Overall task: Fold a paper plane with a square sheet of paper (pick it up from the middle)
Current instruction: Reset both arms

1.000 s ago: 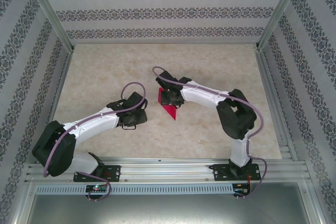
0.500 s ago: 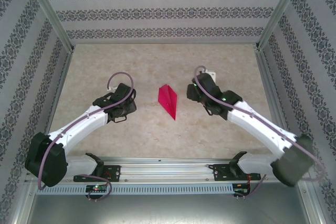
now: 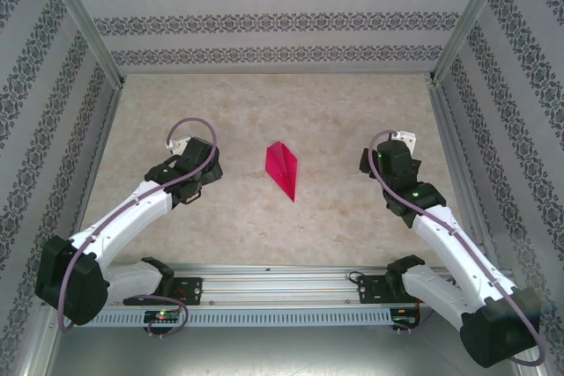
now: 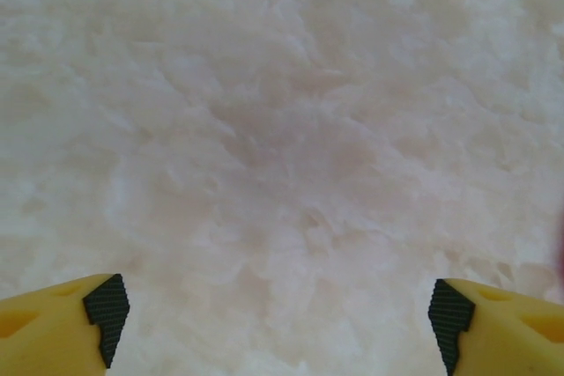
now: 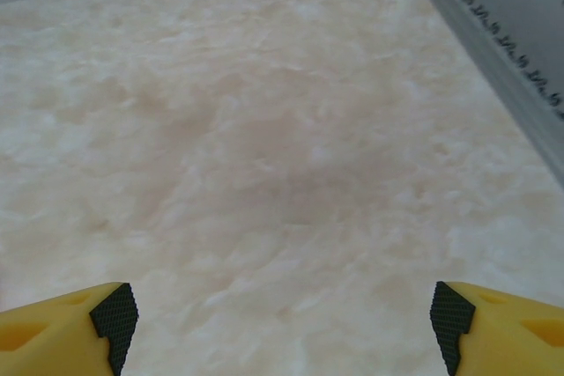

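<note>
Top external view showed you the paper plane (image 3: 282,171) lying flat on the pale marbled table (image 3: 264,244), roughly in the middle of the work area. It was a narrow magenta dart with pointed ends. One tip aimed toward the far wall (image 3: 264,24), and the other aimed toward the near rail (image 3: 282,277), slightly to your right. A crease ran along its length.

The left arm (image 3: 132,213) reached out on one side of the plane and the right arm (image 3: 449,235) on the other. Both wrists sat well apart from the paper, and nothing touched it.

In the left wrist view you had the left gripper (image 4: 278,319) with its jaws spread wide. The yellow fingers (image 4: 53,332) with their black pads (image 4: 107,305) sat in the bottom corners of the picture. Bare table lay between them and no paper was held.

The right wrist view gave you the same for the right gripper (image 5: 282,314). Its jaws were spread wide, a black pad capped each yellow finger, and only tabletop showed in the gap. The patterned side wall (image 5: 520,6) and its metal frame crossed the upper right corner of that view.
</note>
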You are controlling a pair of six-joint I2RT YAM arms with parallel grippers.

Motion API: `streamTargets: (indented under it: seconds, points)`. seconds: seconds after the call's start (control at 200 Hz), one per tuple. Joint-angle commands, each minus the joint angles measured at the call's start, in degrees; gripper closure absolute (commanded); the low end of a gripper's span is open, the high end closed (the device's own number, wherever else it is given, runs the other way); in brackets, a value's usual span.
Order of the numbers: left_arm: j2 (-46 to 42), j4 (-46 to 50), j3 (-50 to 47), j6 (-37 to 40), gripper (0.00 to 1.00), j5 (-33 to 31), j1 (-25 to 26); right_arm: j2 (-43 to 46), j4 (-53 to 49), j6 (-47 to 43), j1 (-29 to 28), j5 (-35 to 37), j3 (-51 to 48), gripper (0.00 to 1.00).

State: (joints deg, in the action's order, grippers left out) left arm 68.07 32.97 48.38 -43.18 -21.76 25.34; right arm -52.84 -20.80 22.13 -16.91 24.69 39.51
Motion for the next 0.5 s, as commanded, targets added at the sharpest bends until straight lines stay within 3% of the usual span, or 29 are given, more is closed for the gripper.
streamTargets:
  seconds: [0.0,0.09,0.265,0.495]
  points:
    - [-1.51,-1.37,0.60,2.96,0.00,-5.35,-0.92,-2.08,5.50,-8.58,3.10,3.27,-2.16,0.11]
    - [-1.48,-3.00,0.37,4.74,0.00,-8.37,-1.88,-4.25,11.92,-11.97,5.71,4.76,-4.92,0.11]
    - [0.09,-8.77,-1.58,8.62,0.00,-14.11,-6.07,-10.35,29.70,-14.07,9.33,0.66,-11.89,0.10]
    - [0.99,-24.21,-8.38,18.65,0.00,-20.64,-11.31,-20.13,46.95,-17.68,10.70,-4.91,-14.55,0.10]
